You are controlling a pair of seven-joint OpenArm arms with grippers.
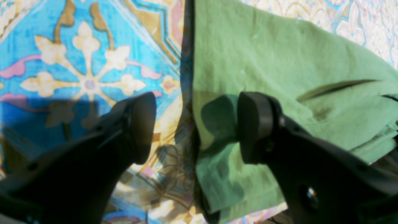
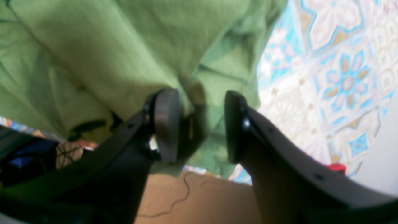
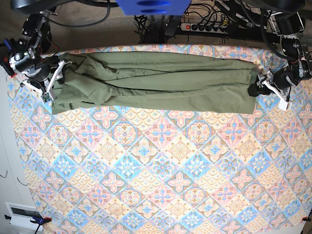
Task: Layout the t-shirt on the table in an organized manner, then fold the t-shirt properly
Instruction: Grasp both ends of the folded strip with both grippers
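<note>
Two grippers: we see both with jaws parted, clamping nothing.
Shirt: we find the t-shirt (image 3: 156, 83) stretched as a long folded band across the far part of the table (image 3: 161, 185).
Left gripper (image 1: 196, 127): we see it straddling the cloth's edge, one finger over fabric, one over pattern.
Right gripper (image 2: 202, 124): we see it above bunched green fabric near the table's edge.
</note>
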